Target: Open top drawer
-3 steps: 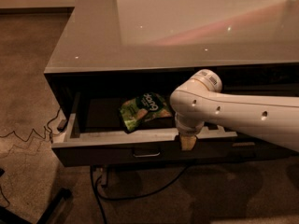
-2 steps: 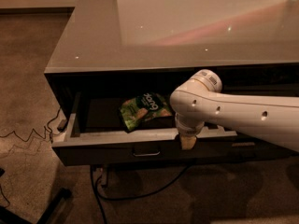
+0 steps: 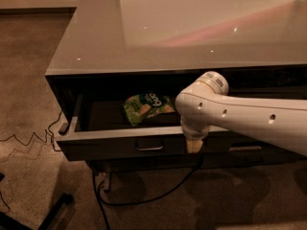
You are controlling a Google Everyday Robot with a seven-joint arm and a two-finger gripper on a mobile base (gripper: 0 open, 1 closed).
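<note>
The top drawer [image 3: 103,148] is standing pulled out from under the glossy grey countertop [image 3: 192,28]; its front face is carrying a small centre handle [image 3: 149,146]; a green snack bag [image 3: 146,107] is lying on its floor near the middle. The white arm [image 3: 249,119] is reaching in from the right across the drawer's front edge; the gripper [image 3: 193,145] is pointing down over that front face, just right of the handle; it is gripping nothing, though whether it is open or closed cannot be told. A dark cable [image 3: 163,193] is trailing over the carpet [image 3: 29,80] beneath the unit.
</note>
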